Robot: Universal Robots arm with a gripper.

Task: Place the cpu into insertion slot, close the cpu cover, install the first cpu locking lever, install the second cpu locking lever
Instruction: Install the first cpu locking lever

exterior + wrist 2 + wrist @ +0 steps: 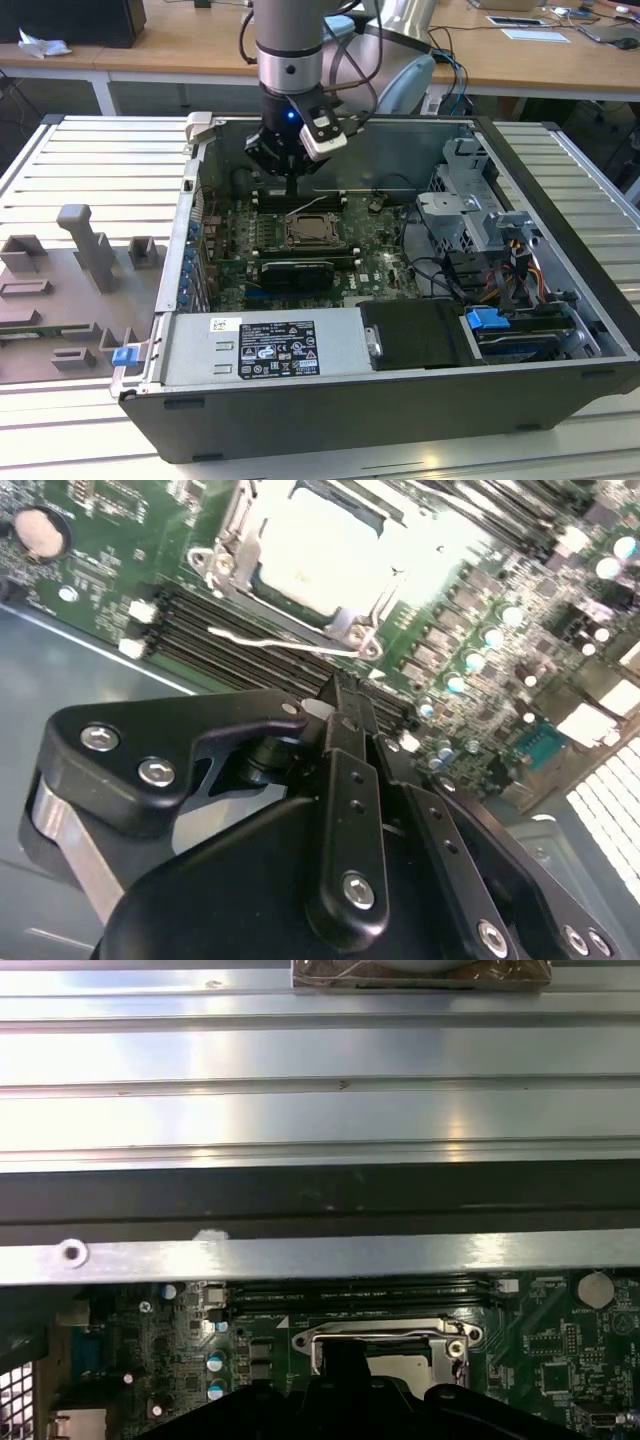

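In the exterior view, an open dark-grey metal computer case [560, 200] is seen lying on a ribbed silvery metal counter [90, 160]. The black two-fingered tool [291, 188] on the arm is lowered into the case, above the green motherboard [385, 250]. It is held near the small square insertion slot [297, 230] with the silvery metal rim, at twelve o'clock of it.

In the second wrist view the tool's fingertips [348, 730] are seen drawn together, with no gap between them and nothing caught there.

The small flat square cpu [315, 550] is seated in the insertion slot. Its pale face is shown through the window of the thin silvery square cpu cover [345, 618], which is laid flat over it. A thin silvery wire locking lever [270, 640] is stretched along one edge of the slot, over the long narrow black memory slots [200, 620] and just beyond the fingertips. Whether the lever is touched by them cannot be told.

In the exterior view, a silvery box-shaped power supply [330, 350] with a white label is set at six o'clock of the slot. A grey plastic fixture [85, 250] is placed on the counter at nine o'clock of the case.
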